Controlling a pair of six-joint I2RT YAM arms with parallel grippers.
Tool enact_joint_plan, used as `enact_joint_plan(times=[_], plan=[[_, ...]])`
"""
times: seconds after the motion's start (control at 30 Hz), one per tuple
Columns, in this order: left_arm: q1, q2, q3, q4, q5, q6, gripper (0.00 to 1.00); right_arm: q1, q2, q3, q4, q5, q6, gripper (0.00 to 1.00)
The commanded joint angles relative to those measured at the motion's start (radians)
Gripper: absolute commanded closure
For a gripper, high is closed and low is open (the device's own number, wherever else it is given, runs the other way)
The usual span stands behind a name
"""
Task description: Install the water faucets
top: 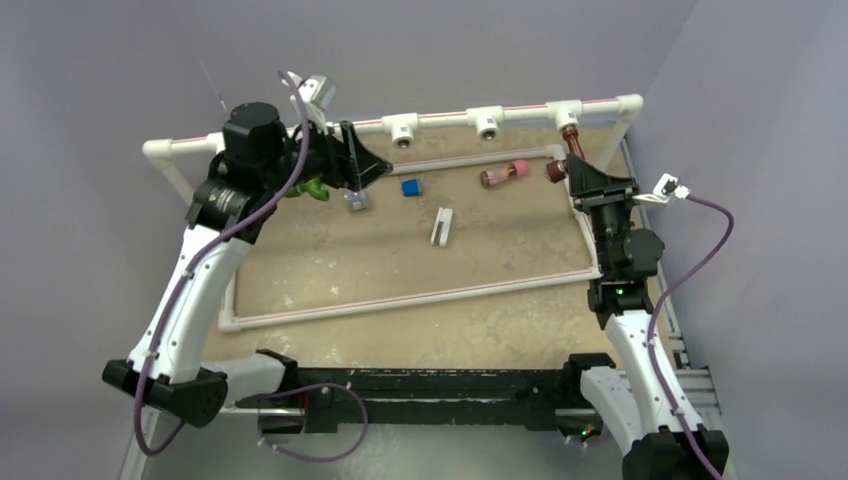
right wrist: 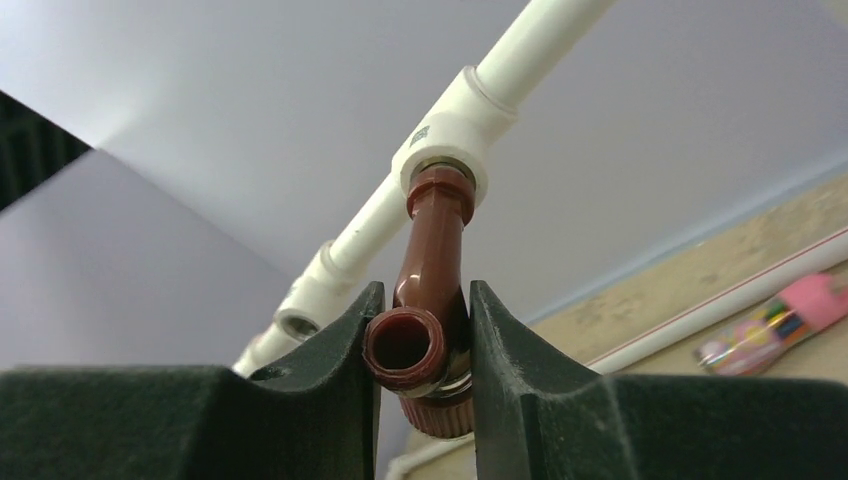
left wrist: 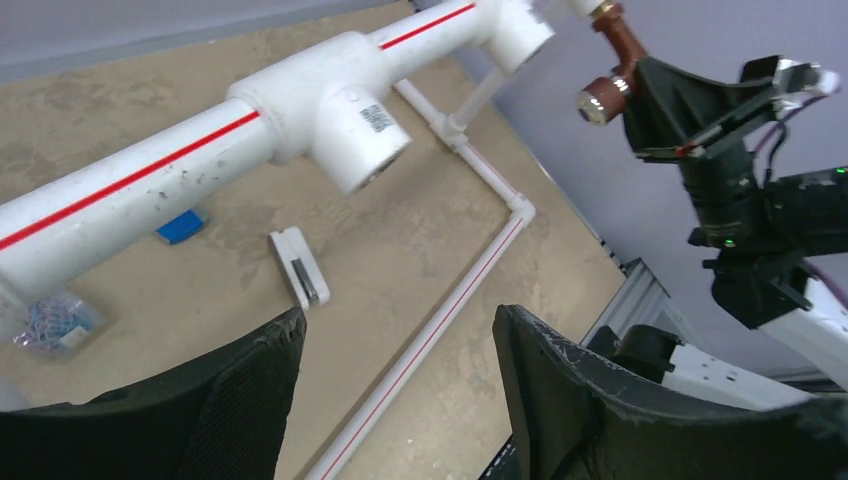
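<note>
Right gripper [right wrist: 425, 292] clamped on the brown faucet [right wrist: 432, 240] — seated in the tee [right wrist: 455, 125], far right corner of the table [top: 400, 330]. Left gripper [left wrist: 400, 335] hovers far left, jaws apart

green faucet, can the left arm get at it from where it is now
probably yes: the green faucet lies on the table just behind the left gripper, whose jaws are open and empty. it points away though, so the arm would have to pull back and turn
</note>
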State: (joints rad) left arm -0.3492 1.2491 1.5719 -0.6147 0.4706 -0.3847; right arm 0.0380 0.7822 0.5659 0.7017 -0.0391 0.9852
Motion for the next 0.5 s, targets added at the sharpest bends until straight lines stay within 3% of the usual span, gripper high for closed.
enact_joint_plan(times=[0.0,0.3,0.47], plan=[[0.013,-0.078,-0.016,0.061,0.137,-0.05,0.31,0.007,-0.011,-0.001,0.033,-0.041,0.468,1.0],[0.013,-0.134,-0.009,0.09,0.269,-0.091,0.31,0.006,0.012,0.032,-0.063,-0.091,0.748,1.0],[0.014,-0.153,-0.023,0.129,0.347,-0.141,0.31,0.006,0.061,0.015,0.098,-0.183,0.929,1.0]])
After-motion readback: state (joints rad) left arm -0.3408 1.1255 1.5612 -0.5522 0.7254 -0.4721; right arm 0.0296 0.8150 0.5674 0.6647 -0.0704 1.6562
